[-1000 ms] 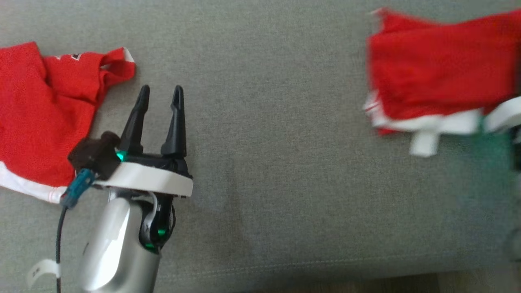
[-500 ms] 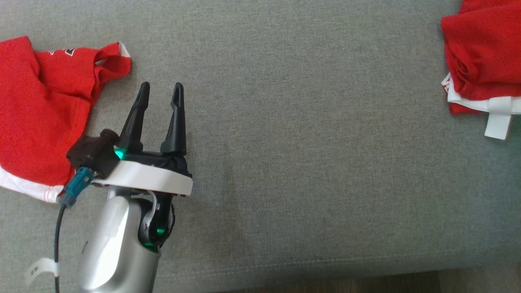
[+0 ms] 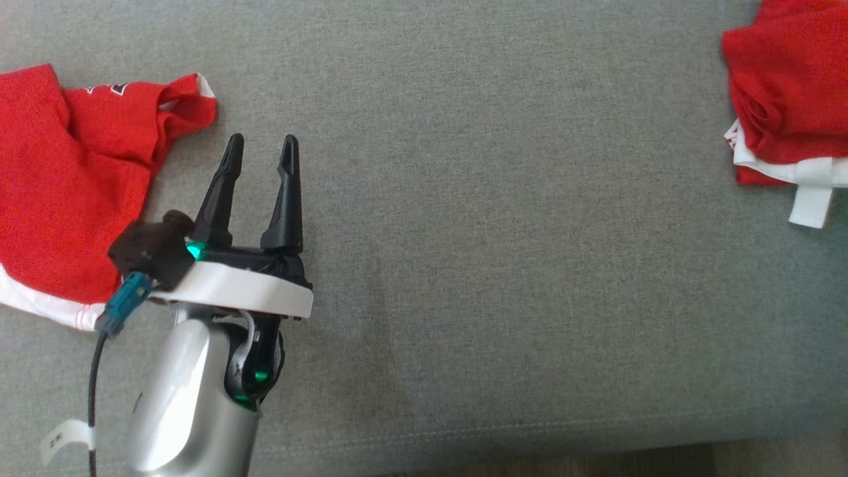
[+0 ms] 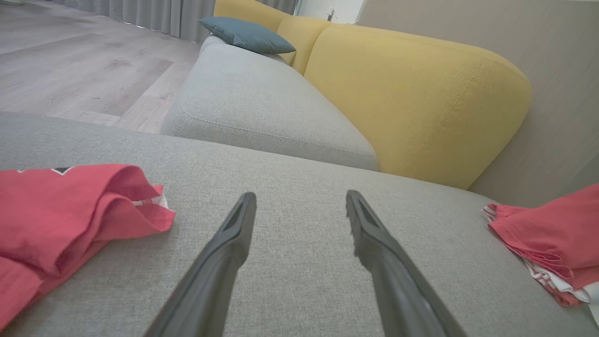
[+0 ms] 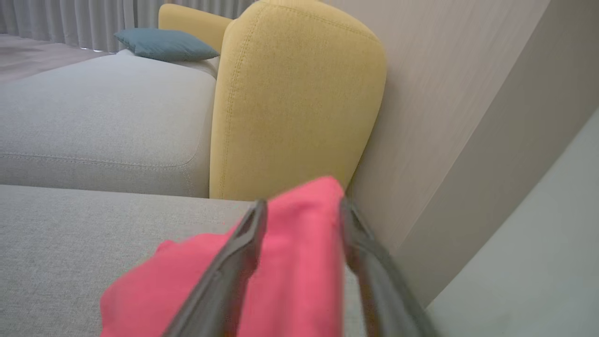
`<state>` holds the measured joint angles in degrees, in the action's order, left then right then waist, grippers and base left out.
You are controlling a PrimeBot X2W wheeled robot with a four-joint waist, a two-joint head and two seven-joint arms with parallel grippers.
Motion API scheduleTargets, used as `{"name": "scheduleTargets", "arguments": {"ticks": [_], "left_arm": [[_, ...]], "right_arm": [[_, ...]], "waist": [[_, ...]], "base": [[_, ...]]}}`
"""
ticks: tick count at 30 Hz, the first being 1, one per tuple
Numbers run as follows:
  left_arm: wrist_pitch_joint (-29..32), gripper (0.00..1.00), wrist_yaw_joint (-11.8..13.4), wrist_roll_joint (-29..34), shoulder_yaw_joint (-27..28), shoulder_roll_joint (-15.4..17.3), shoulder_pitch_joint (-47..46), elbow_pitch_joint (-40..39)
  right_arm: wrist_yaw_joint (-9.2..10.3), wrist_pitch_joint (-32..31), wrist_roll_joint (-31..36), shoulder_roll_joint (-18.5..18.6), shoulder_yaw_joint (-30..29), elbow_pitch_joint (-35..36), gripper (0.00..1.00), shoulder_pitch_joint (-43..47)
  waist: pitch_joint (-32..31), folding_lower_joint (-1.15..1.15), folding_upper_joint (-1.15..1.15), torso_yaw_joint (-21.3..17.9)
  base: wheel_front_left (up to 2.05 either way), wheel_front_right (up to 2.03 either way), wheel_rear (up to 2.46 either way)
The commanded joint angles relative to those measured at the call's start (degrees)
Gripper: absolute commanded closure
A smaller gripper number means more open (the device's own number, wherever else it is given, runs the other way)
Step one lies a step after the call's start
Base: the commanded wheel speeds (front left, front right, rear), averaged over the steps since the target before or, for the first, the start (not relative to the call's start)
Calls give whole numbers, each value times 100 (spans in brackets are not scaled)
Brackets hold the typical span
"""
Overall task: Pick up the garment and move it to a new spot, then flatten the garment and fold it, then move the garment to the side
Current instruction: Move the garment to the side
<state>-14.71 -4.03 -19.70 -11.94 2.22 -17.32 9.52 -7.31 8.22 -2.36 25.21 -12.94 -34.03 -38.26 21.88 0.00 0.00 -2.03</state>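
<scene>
A folded red garment [image 3: 788,99] with white trim lies at the far right of the grey sofa seat [image 3: 503,265]; it also shows in the left wrist view [image 4: 552,234]. In the right wrist view my right gripper [image 5: 303,203] has its fingers spread wide, with the red garment [image 5: 299,262] lying between them, blurred. My left gripper [image 3: 262,142] hovers open and empty over the seat at centre left, its fingers [image 4: 234,243] apart above bare cushion. A second, crumpled red garment [image 3: 59,199] lies just left of it [image 4: 56,210].
A yellow backrest [image 4: 412,103] and a beige wall [image 5: 444,117] stand behind the seat. A further grey seat [image 4: 262,107] carries a blue cushion [image 4: 248,35]. Wooden floor [image 4: 70,61] lies beyond. The seat's front edge [image 3: 530,434] runs along the bottom.
The folded garment has travelled right, from blurred in motion to lying still at the seat's right end. The right gripper's white ring has left the head view. My left arm has stayed put.
</scene>
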Motion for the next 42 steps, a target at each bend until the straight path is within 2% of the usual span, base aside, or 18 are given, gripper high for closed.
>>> {"name": "scheduleTargets", "arguments": {"ticks": [1,6,12,14,15,25,35,42], "left_arm": [[-29,0,-9,42,213,65,-138,-156],[-29,0,-5,31,224,65,-99,-122],[-29,0,8,13,247,65,-19,-101],[-29,0,21,-2,274,65,31,-117],[-29,0,21,-2,274,65,31,-117],[-29,0,123,-92,363,65,364,-248],[-29,0,142,-104,482,65,990,-349],[-29,0,157,3,488,65,1350,-422]], "right_arm": [[-18,118,26,169,74,265,0,36],[-18,304,68,32,115,404,0,55],[-18,479,54,-384,358,654,0,144],[-18,546,12,-700,583,846,0,309],[-18,546,12,-700,583,846,0,309],[-18,640,-83,-1573,1094,1387,0,1164],[-18,666,-147,-2101,1323,1651,0,2123],[-18,675,-260,-2228,1467,1879,0,2840]], "waist": [[-18,0,0,-4],[-134,0,0,-29],[-387,0,0,-92],[-577,0,0,-109],[-577,0,0,-109],[-1266,0,0,-30],[-1843,0,0,97],[-2064,0,0,132]], "base": [[0,0,0],[0,0,0],[0,0,0],[0,0,0],[0,0,0],[0,0,0],[0,0,0],[0,0,0]]}}
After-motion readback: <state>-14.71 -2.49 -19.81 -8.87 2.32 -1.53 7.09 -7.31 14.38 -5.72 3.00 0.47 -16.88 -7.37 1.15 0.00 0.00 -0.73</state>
